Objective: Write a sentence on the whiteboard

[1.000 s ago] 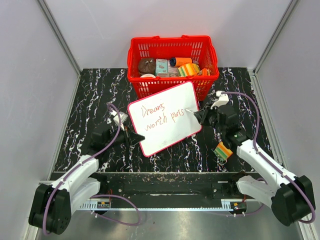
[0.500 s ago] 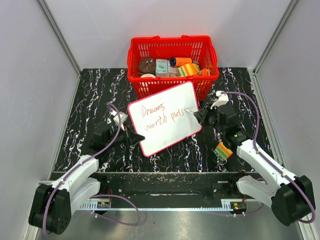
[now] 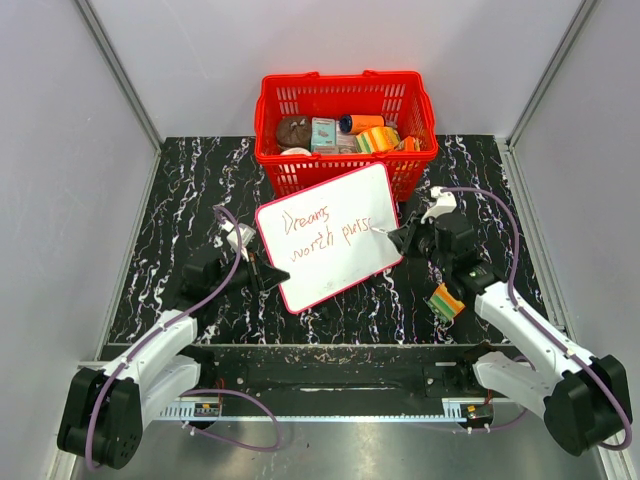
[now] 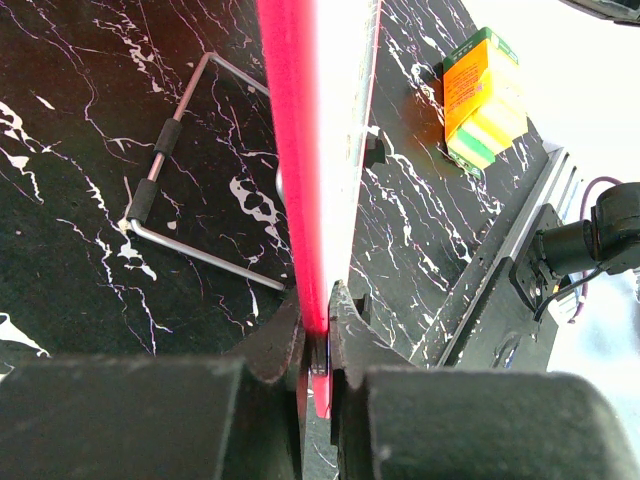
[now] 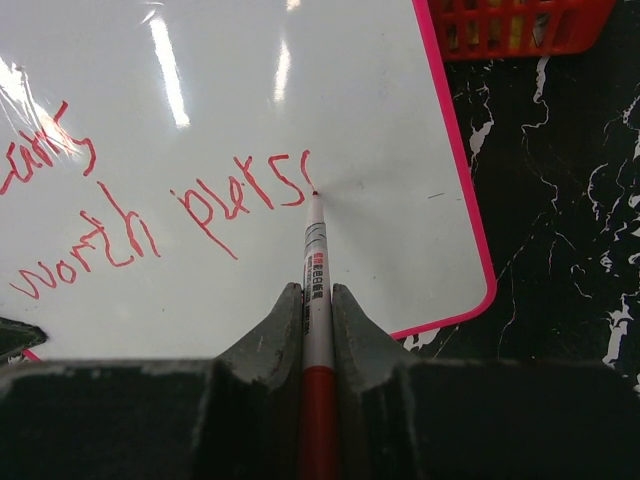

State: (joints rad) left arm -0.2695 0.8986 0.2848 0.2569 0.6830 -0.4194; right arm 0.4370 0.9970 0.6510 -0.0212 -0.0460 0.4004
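The whiteboard (image 3: 330, 255) is tilted up in front of the red basket, with a pink rim. My left gripper (image 3: 268, 275) is shut on its left edge; the rim (image 4: 300, 180) runs between the jaws in the left wrist view. The sentence (image 3: 325, 230) reads "Dreams" above "worth purs" in red; it also shows in the right wrist view (image 5: 190, 215). My right gripper (image 3: 400, 235) is shut on a red-and-white marker (image 5: 317, 290). The marker tip touches the whiteboard (image 5: 250, 100) at the end of the second line.
A red basket (image 3: 345, 100) with several items stands behind the board. A yellow-green box (image 3: 447, 301) lies by the right arm; it also shows in the left wrist view (image 4: 482, 95). The board's wire stand (image 4: 170, 180) rests on the black marbled table (image 3: 180, 190).
The marker tip has moved slightly down the board at the end of the second line. More red strokes have appeared after "purs". The left gripper and the board have not moved.
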